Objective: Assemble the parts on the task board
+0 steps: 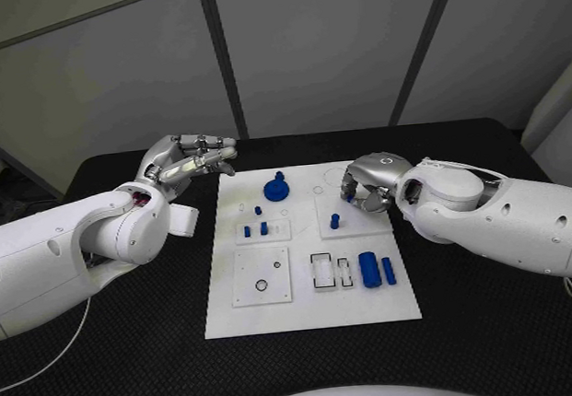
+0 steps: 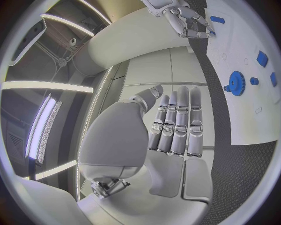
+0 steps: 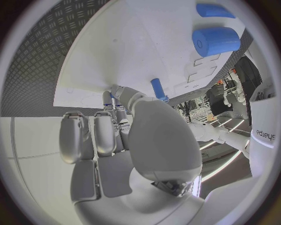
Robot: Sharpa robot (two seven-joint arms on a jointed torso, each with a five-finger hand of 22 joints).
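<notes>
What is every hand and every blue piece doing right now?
left hand: raised beside the board's far left corner, fingers straight and together, holding nothing.
right hand: over the board's far right part, fingers curled down; holding a small blue peg.
blue gear: lying on the task board.
small peg: standing upright.
two short pegs: standing side by side.
two cylinders: lying flat, side by side.

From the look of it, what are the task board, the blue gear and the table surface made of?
Task board: looks like a rigid white plastic or coated plate, matte, with inset square panels and cut-out slots.
Blue gear: probably moulded or printed plastic, uniform matte blue with toothed rim; the pictures leave open which.
Table: a black textured covering, possibly rubber or embossed mat; the right wrist view shows a raised tread pattern.
</notes>
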